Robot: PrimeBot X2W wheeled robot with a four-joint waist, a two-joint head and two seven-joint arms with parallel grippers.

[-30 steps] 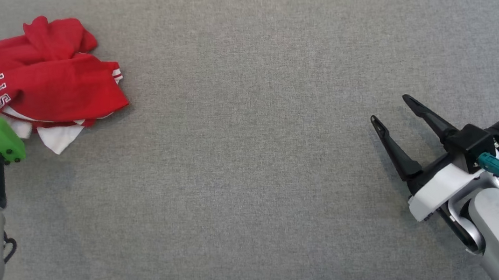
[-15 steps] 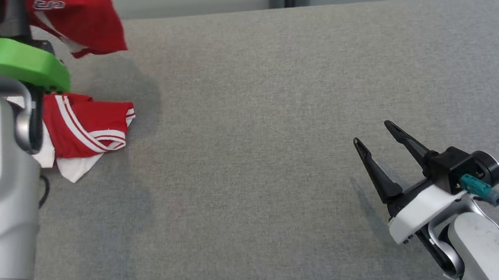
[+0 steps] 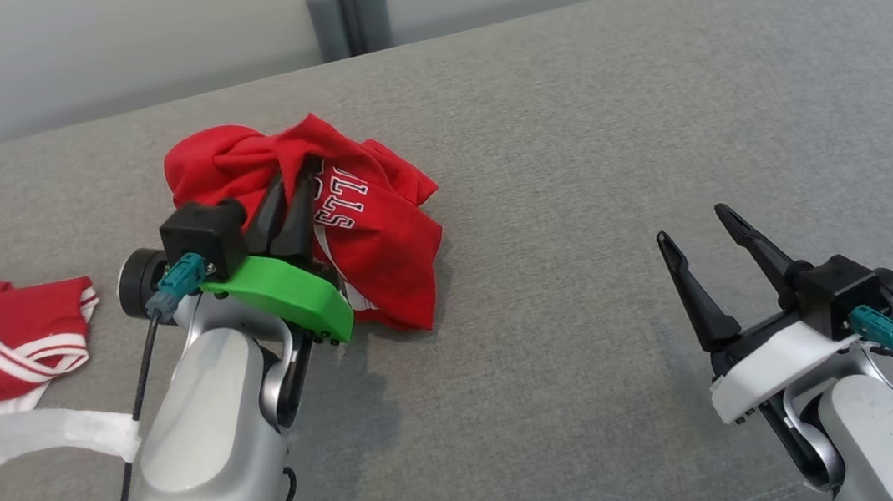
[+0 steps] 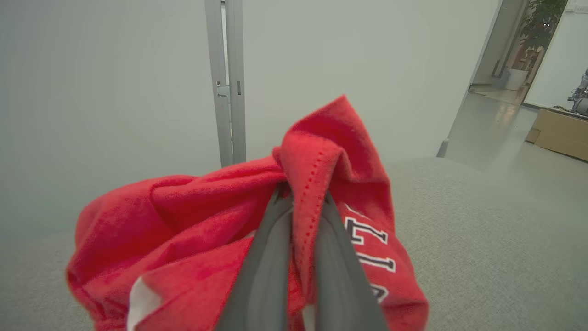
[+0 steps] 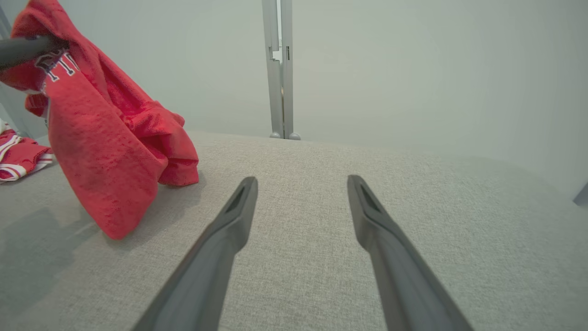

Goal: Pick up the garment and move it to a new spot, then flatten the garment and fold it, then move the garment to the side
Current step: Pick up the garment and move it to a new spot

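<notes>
The garment [image 3: 380, 224] is a crumpled red shirt with white lettering. It hangs bunched from my left gripper [image 3: 293, 174], left of the middle of the grey cushion [image 3: 569, 144]. In the left wrist view that gripper [image 4: 303, 197] is shut on a stitched fold of the red garment [image 4: 183, 216]. In the right wrist view the garment [image 5: 105, 138] droops from a left finger [image 5: 23, 48], its lower folds reaching the cushion. My right gripper [image 3: 691, 224] stands open at the lower right with nothing between its fingers; in its own view the right gripper [image 5: 301, 181] hovers over bare fabric.
A second red cloth with white stripes [image 3: 2, 335] lies at the cushion's left edge, seen as the striped cloth [image 5: 18, 156] from the right wrist. A white strip [image 3: 63, 430] lies beside my left forearm. A pale wall with a grey post [image 3: 339, 6] runs behind the cushion.
The camera has shifted. My left gripper has lifted the red garment off the pile at the left and carried it toward the middle; the striped cloth stayed behind. The right gripper stays open.
</notes>
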